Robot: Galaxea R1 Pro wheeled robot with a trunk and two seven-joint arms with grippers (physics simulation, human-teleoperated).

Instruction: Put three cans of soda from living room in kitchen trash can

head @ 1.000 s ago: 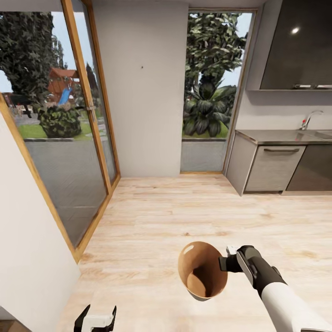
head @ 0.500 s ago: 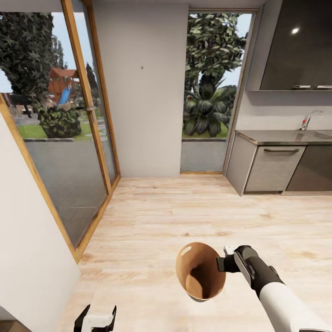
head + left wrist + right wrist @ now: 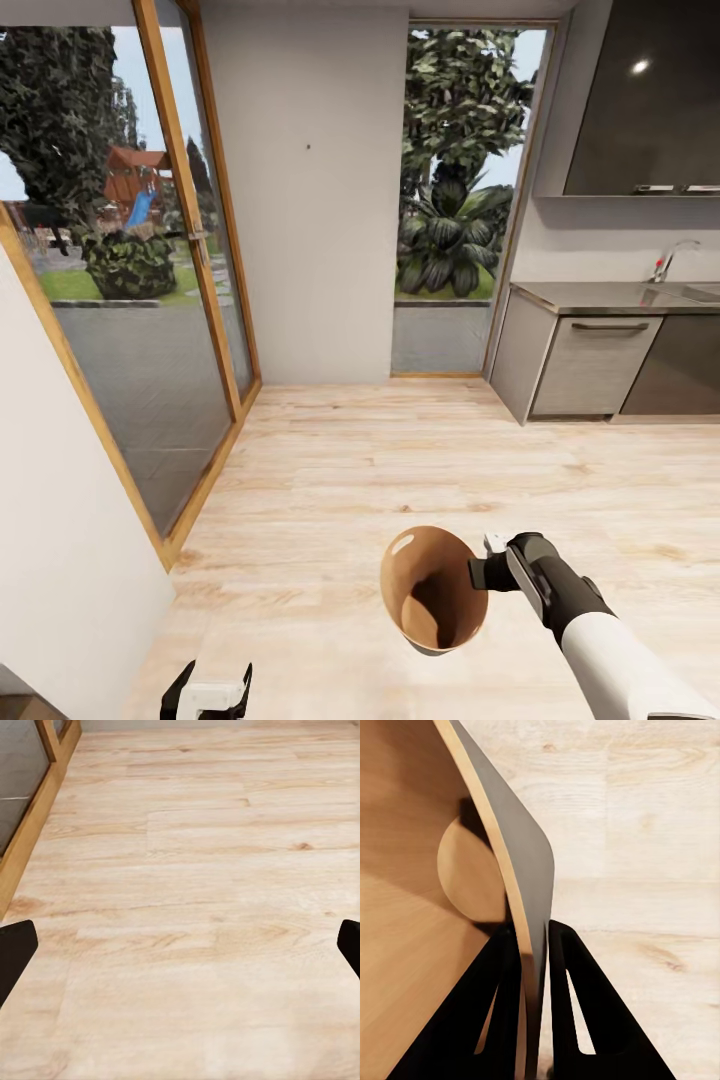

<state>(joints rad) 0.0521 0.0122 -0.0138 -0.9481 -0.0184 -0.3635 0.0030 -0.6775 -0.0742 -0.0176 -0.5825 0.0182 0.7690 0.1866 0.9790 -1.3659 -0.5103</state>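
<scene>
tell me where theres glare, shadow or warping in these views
Head view: a ceiling light reflects in the dark wall cupboard, and the door frame leans with wide-angle distortion. Right wrist view: the right tool clamps the can's wall, and the bin's bottom is partly shaded. Left wrist view: evenly lit wood floor, no glare.

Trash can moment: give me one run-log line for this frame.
place: kitchen | right gripper: shut on trash can wall, can carried over wood floor | left gripper: open, holding nothing | soda cans: none inside
</scene>
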